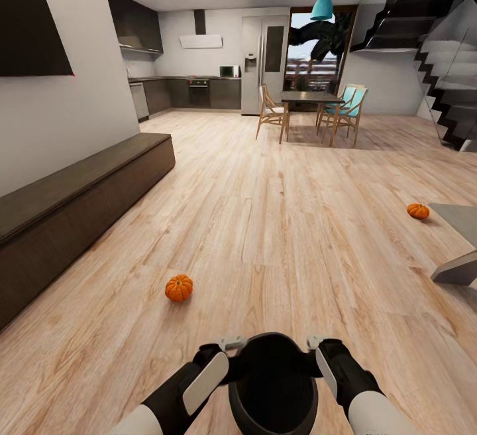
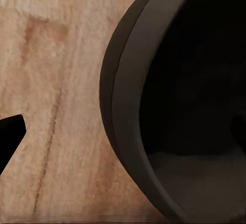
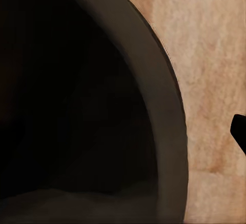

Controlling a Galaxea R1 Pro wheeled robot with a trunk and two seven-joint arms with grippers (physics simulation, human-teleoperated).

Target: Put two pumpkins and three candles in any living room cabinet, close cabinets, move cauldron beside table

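Note:
The black cauldron (image 1: 273, 382) sits low in front of me in the head view, between my two arms. My left gripper (image 1: 228, 343) and right gripper (image 1: 317, 343) are at opposite sides of its rim. In the left wrist view the rim (image 2: 128, 106) runs past one black fingertip (image 2: 10, 134) that stands apart from the wall. The right wrist view shows the same, rim (image 3: 159, 106) and fingertip (image 3: 240, 129) apart. One pumpkin (image 1: 179, 288) lies on the floor ahead left, another pumpkin (image 1: 418, 210) far right beside the grey table (image 1: 460, 219). The long dark cabinet (image 1: 73, 203) lines the left wall, shut. The candles are out of view.
Wide wood floor stretches ahead. A dining table with chairs (image 1: 311, 100) stands far back, grey kitchen units (image 1: 199, 93) behind it. A staircase (image 1: 444, 57) rises at the right. A dark screen (image 1: 30, 30) hangs on the left wall above the cabinet.

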